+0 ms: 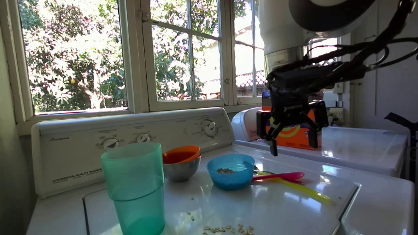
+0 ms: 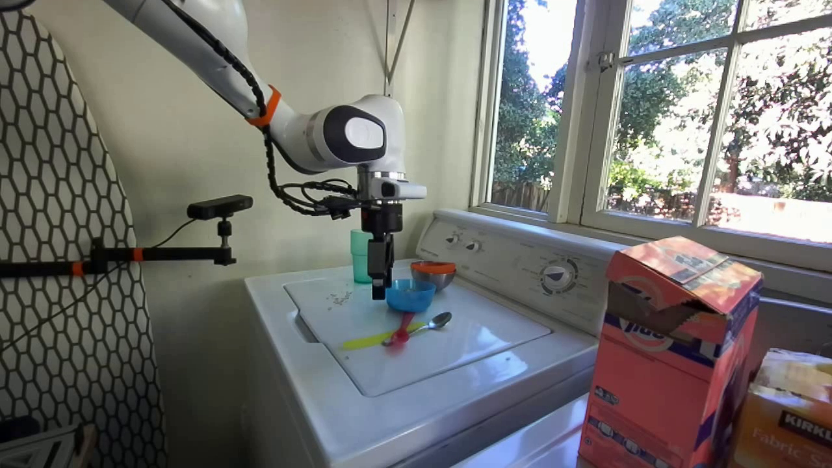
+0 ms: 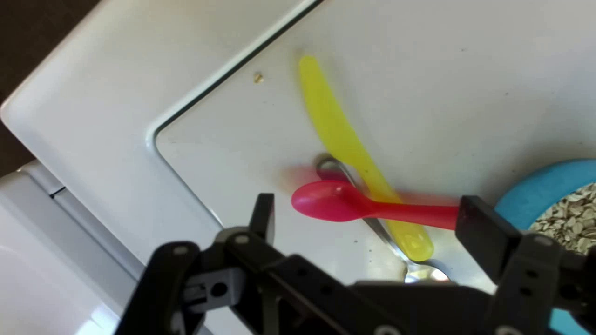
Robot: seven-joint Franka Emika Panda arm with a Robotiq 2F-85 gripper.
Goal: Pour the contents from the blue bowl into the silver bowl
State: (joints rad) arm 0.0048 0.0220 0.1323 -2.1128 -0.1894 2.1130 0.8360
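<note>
The blue bowl stands upright on the washer lid with pale oat flakes inside; it also shows in an exterior view. Close by, nearer the control panel, is the silver bowl, with an orange bowl sitting tilted in its top. My gripper hangs above the lid, its jaws wide apart and nothing held. In the wrist view the gripper is over the utensils, and the blue bowl is partly hidden behind its right finger.
A red spoon, a yellow knife and a metal spoon lie crossed beside the blue bowl. A tall teal tumbler stands on the lid. Loose flakes are scattered there. The control panel rises behind; detergent boxes stand alongside.
</note>
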